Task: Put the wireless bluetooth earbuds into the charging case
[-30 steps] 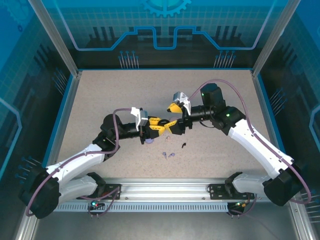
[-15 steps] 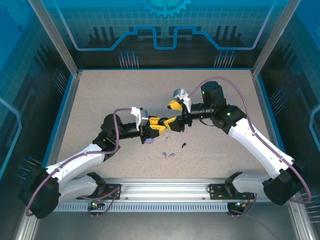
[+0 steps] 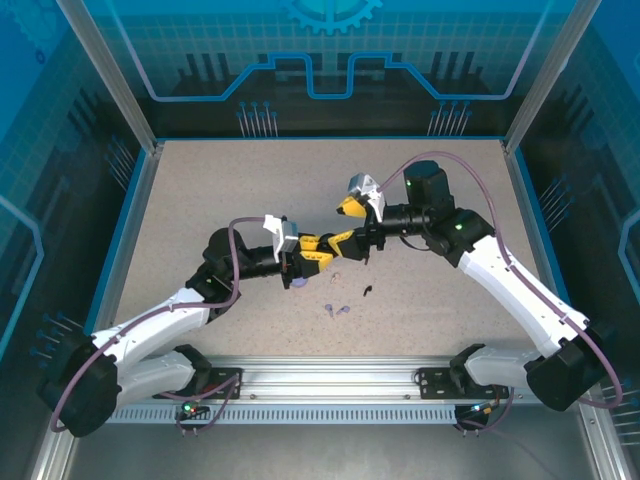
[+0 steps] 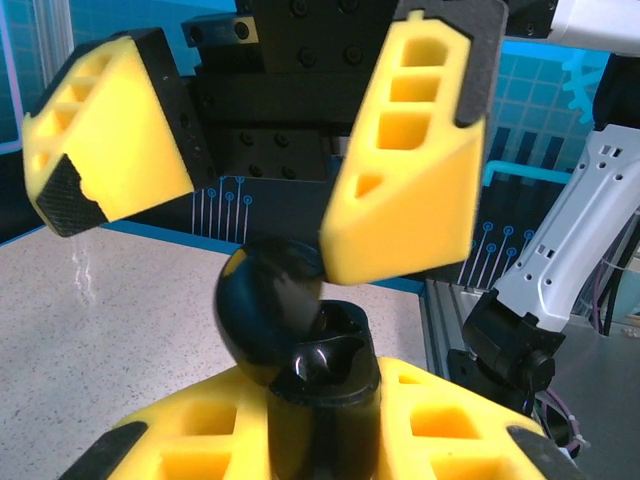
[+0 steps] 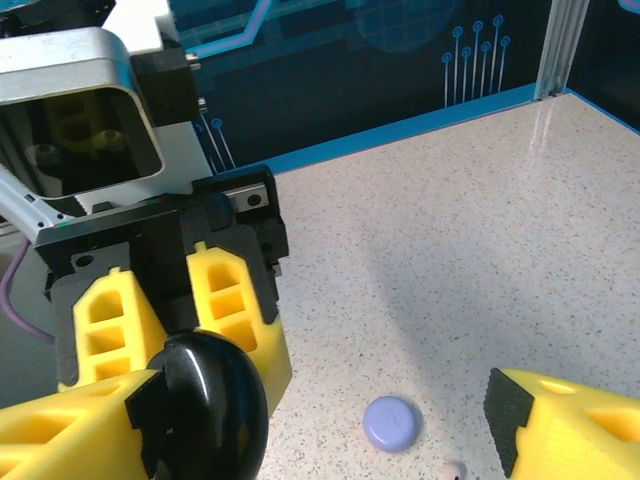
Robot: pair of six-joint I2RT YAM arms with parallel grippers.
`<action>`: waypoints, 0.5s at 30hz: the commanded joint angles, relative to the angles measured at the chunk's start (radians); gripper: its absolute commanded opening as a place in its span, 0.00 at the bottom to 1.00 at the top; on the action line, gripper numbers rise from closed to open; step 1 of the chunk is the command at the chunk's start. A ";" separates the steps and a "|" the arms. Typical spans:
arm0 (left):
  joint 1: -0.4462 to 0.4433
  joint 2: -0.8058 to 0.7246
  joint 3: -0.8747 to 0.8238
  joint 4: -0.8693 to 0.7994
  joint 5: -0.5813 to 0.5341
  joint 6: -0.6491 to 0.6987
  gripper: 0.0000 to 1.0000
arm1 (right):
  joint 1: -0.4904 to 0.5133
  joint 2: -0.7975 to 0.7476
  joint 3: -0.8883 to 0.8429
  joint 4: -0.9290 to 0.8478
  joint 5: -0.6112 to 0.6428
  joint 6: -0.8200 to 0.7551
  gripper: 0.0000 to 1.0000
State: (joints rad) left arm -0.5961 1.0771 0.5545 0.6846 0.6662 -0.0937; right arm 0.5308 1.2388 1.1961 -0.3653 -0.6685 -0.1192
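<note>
My left claw (image 3: 322, 252) is clamped tight on the base of a black charging case (image 4: 300, 340), held above the desk (image 3: 200, 200) with its domed lid tipped open. My right claw (image 3: 346, 224) faces it with its fingers spread wide and nothing in them. One yellow finger (image 4: 400, 170) sits right by the lid, and I cannot tell whether they touch. Two purple earbuds (image 3: 336, 310) and a black earbud (image 3: 368, 291) lie loose on the desk nearer the arm bases. A closed purple case (image 5: 391, 423) rests on the desk under the claws.
</note>
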 commanded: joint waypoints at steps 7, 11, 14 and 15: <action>-0.019 -0.004 0.036 0.012 0.007 0.041 0.06 | -0.021 0.010 0.033 0.000 0.008 0.014 0.85; -0.020 -0.006 0.035 0.006 0.000 0.047 0.06 | -0.034 -0.020 0.018 0.013 -0.061 0.006 0.86; -0.021 -0.011 0.032 0.000 -0.009 0.056 0.06 | -0.061 -0.069 -0.005 0.037 -0.102 0.024 0.86; -0.022 -0.015 0.029 -0.003 -0.015 0.063 0.06 | -0.074 -0.091 -0.013 0.045 -0.103 0.040 0.87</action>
State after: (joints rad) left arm -0.6071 1.0771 0.5549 0.6842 0.6651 -0.0685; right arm 0.4904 1.2163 1.1942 -0.3618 -0.7086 -0.1066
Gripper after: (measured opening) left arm 0.221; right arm 0.863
